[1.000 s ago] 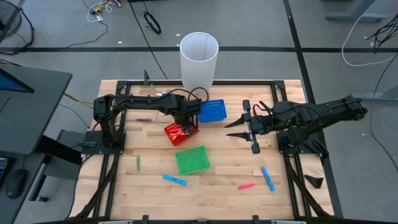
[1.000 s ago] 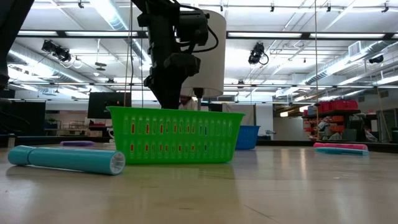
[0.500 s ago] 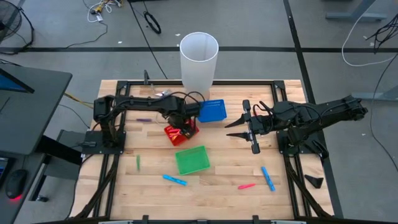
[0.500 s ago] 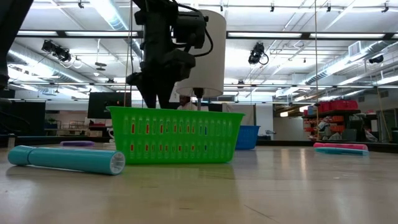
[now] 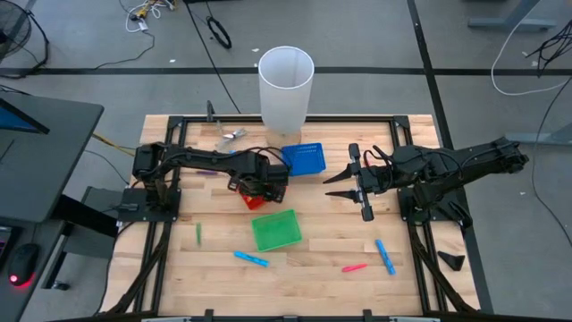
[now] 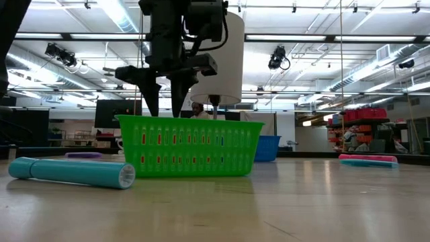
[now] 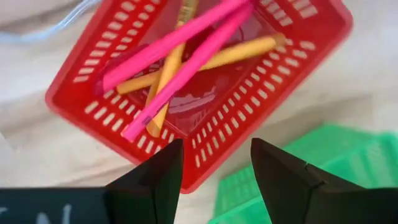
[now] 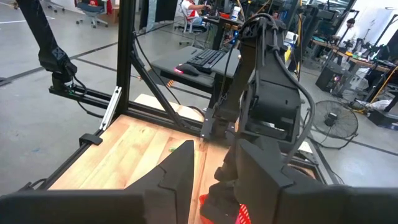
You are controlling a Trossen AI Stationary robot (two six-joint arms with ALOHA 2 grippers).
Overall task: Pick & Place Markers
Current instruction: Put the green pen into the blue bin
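Over red basket: my left gripper, fingers apart, holding nothing. Basket holds pink and yellow markers, dropped there to sort. Green basket just beside. More markers lie loose: green, blue, pink, blue. Far side: my right gripper waits, part open, holding nothing.

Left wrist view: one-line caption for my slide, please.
Open left gripper above the red basket holding pink markers and yellow markers.
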